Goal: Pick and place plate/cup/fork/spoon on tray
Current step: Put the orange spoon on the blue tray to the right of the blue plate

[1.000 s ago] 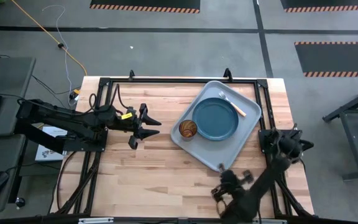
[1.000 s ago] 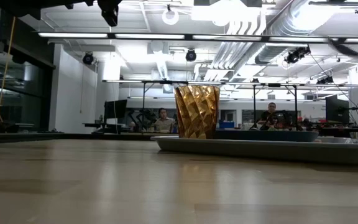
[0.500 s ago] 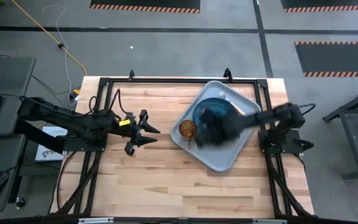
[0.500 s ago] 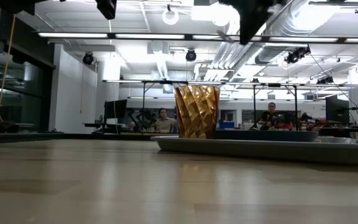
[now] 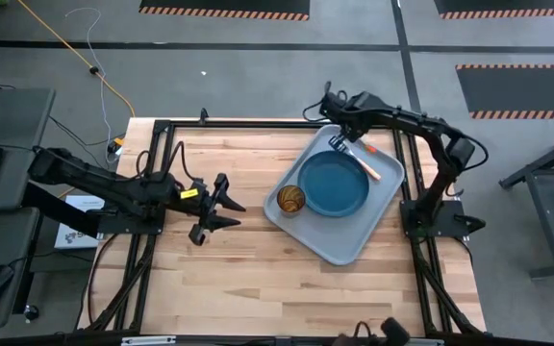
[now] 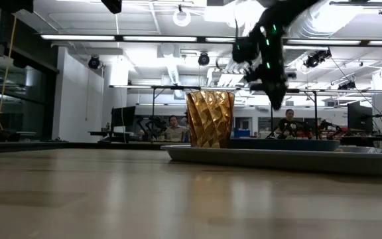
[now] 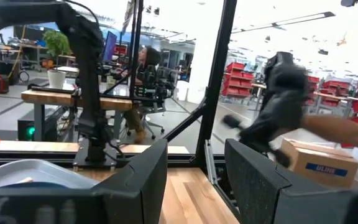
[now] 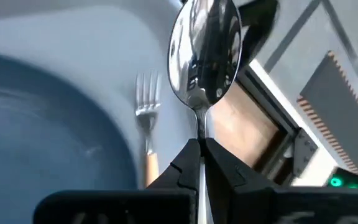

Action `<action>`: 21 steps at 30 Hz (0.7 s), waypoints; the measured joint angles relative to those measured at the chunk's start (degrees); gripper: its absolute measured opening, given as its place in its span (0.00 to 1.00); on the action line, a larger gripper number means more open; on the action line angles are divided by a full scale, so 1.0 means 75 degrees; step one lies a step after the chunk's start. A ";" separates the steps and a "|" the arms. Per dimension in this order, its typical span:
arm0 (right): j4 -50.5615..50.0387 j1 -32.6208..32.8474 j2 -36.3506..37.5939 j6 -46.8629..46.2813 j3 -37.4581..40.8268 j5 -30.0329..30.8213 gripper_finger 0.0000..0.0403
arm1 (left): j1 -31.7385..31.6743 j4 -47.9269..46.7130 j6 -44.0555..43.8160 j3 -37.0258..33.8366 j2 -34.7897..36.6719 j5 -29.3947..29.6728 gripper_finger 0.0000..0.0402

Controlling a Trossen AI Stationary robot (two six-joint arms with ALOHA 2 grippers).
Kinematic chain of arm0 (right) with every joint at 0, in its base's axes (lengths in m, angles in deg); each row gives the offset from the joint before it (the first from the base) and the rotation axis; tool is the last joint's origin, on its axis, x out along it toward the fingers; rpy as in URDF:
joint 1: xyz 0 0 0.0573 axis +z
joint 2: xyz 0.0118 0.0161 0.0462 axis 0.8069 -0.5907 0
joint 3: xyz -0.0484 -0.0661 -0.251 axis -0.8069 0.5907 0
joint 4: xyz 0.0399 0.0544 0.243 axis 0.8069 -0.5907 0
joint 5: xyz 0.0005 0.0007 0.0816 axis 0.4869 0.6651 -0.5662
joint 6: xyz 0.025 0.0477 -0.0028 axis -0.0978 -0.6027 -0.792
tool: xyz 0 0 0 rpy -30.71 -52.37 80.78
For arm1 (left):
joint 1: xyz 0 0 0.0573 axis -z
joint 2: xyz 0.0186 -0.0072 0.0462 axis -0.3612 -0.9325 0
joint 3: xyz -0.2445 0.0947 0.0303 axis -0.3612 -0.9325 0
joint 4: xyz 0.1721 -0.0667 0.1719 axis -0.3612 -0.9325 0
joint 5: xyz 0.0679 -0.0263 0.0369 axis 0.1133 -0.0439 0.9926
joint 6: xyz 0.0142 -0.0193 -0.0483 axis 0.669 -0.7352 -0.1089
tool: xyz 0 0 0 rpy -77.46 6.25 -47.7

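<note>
The grey-blue tray (image 5: 346, 240) lies on the table's right half. On it rest the teal plate (image 5: 333, 184), the amber cup (image 5: 290, 199) at its left corner, and the orange-handled fork (image 5: 361, 160) past the plate. My right gripper (image 5: 339, 136) hovers over the tray's far corner, shut on the spoon (image 8: 204, 50). My left gripper (image 5: 227, 206) is open and empty, left of the tray above the table. My right gripper pinches the spoon's thin neck (image 8: 199, 127), just behind the bowl, between its two fingertips (image 8: 182, 168). The rounded bowl sticks out beyond the fingertips; the handle sticks out on the other side. The spoon lies across the fingers and is lifted clear above the tray.
A black metal frame (image 5: 258, 124) runs along the table's far edge and sides. Bare wood (image 5: 239, 269) lies near and left of the tray. People sit at desks in the room behind (image 6: 174, 123).
My right arm has swung fast from the table's near right edge, across the plate, toward the far edge, and now hangs over the tray's far corner. My left gripper has drifted a little toward the near edge.
</note>
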 joint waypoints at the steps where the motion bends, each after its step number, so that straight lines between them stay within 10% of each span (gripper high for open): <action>1: 0.0372 -0.0197 0.0000 0.0177 0.0333 -0.0082 0.00 | 0.0030 0.0002 0.0000 0.0000 0.0000 0.0002 0.37; 21: 0.2634 -0.0872 0.0000 0.0824 0.3031 -0.0513 0.00 | 0.0254 0.0226 0.0009 0.0000 -0.0405 0.1271 0.37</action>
